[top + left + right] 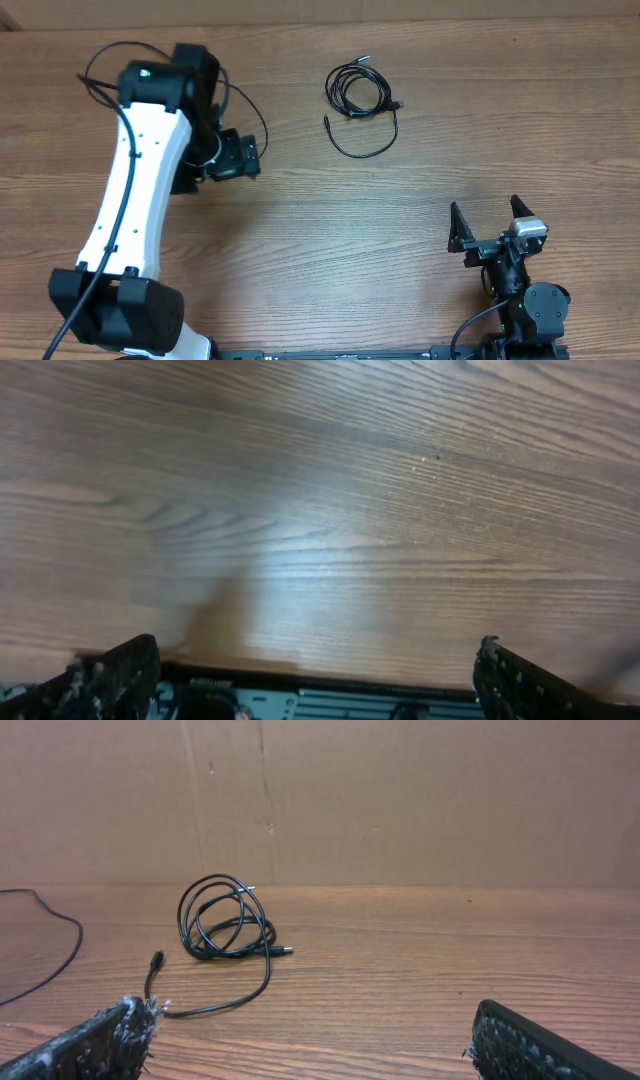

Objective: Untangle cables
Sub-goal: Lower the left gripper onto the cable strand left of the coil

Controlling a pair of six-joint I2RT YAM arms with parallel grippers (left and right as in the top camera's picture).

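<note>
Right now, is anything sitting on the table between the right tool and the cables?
Nothing visible does. Only bare table lies between the open right tool and the cables, which sit coiled farther back with one loose end trailing toward the tool. The left arm is off to the side, clear of that path.

You have a brown wood table (420, 970). The black cables (230, 928) lie on it in loose loops.
</note>
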